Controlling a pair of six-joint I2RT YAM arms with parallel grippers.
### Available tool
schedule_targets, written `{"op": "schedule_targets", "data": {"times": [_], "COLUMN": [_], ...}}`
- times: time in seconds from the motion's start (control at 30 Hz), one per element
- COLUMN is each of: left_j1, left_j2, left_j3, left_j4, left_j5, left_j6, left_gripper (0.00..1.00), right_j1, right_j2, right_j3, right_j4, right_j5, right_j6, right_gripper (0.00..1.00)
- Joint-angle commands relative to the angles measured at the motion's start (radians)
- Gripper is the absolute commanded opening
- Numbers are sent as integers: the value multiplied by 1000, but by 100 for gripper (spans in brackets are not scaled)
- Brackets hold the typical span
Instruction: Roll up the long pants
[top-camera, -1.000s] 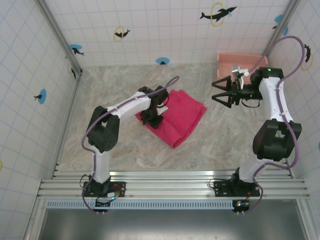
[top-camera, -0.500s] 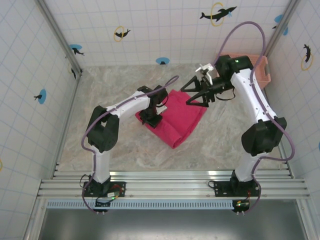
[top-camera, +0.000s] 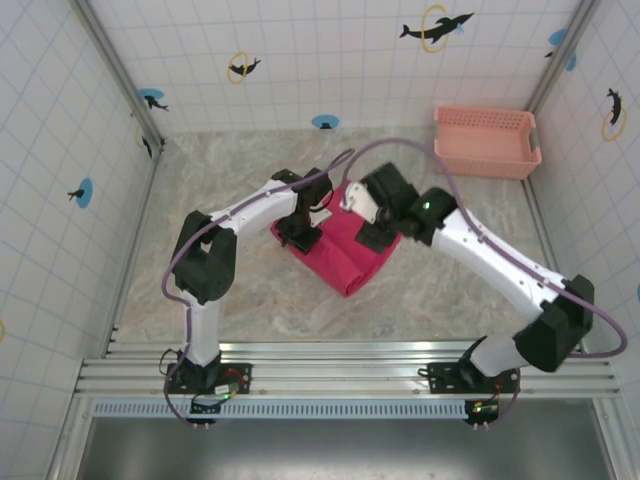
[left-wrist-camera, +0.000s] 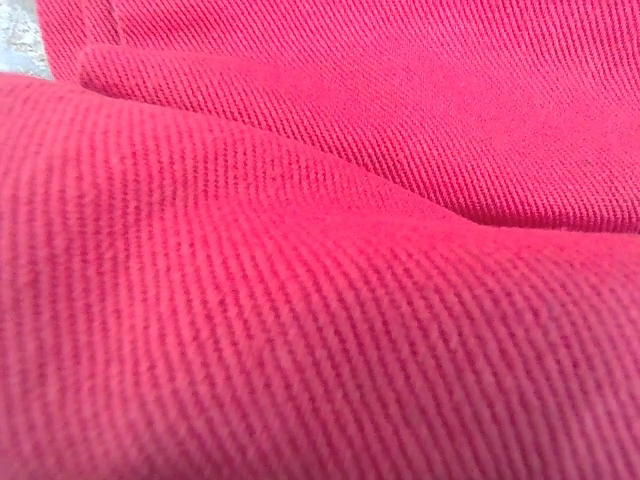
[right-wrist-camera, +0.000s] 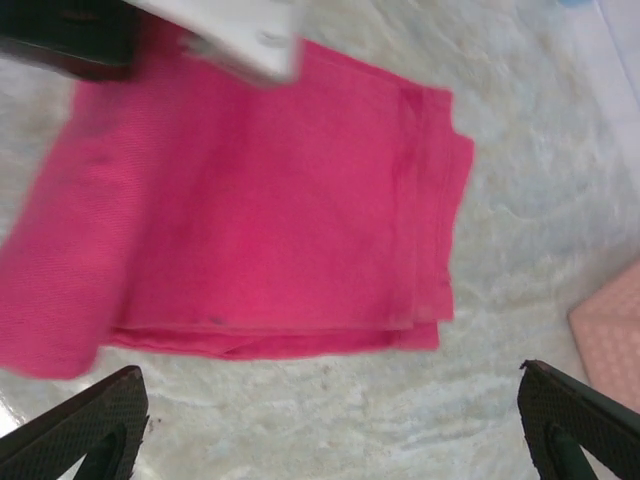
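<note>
Folded long pants (top-camera: 347, 262) lie flat on the tabletop (top-camera: 240, 295); the right pincer (right-wrist-camera: 330, 425) hovers over them, jaws spread wide; the left pincer (top-camera: 300, 232) sits at their left edge, open or closed cannot be told. Risk: the right pincer catches only the top layer, so folds slide and the roll skews.

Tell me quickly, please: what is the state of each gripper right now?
Left gripper: down on the long pants; open or shut cannot be told.
Right gripper: open, holding nothing, above the pants.
</note>
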Motion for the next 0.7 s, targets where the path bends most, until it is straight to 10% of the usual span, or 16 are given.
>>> {"op": "schedule_targets", "data": {"times": [0.0,0.37,0.67], "left_j1": [10,43,45], "left_j2": [21,115,191], "left_j3": [53,163,265], "left_j4": [-24,-90,-146], "left_j5": [-9,9,29], "left_j6": [28,80,97], "left_gripper": [46,46,46], "right_j1": [92,581,683], "right_j2": [-158,-131,233], "right_j3": [-190,-372,-247], "right_j4": [253,358,404], "right_j5": [174,505,618], "right_j6": [33,246,297], "right_gripper": [98,98,98]}}
